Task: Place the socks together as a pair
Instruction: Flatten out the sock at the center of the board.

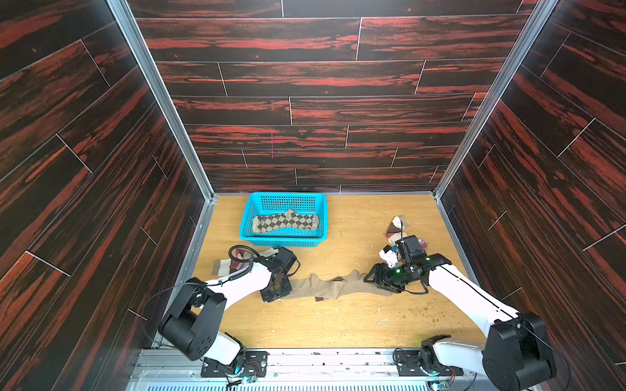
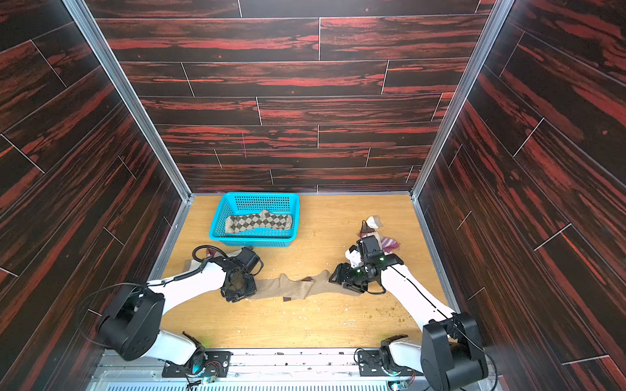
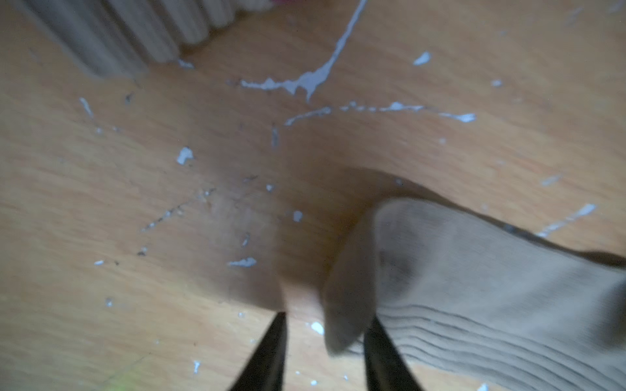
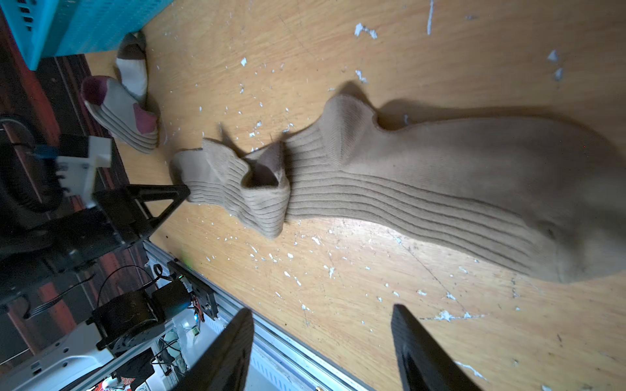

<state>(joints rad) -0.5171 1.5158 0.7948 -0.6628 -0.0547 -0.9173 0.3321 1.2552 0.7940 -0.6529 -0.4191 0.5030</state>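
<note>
Right wrist view: we are seeing two ribbed tan socks (image 4: 440, 189) lying overlapped across mid-frame on the white-flecked wooden bench (image 4: 372, 50). Our right end effector (image 4: 321, 308) is hanging released; the left end effector (image 3: 327, 316) is standing parted, unclenched, around a rounded toe.

Two tan socks (image 1: 325, 287) flat, end to end, mid table (image 1: 338, 325). Checked pair (image 1: 286, 221) in blue basket (image 1: 248, 218) at back. Other socks (image 1: 223, 265) by side edges.
</note>
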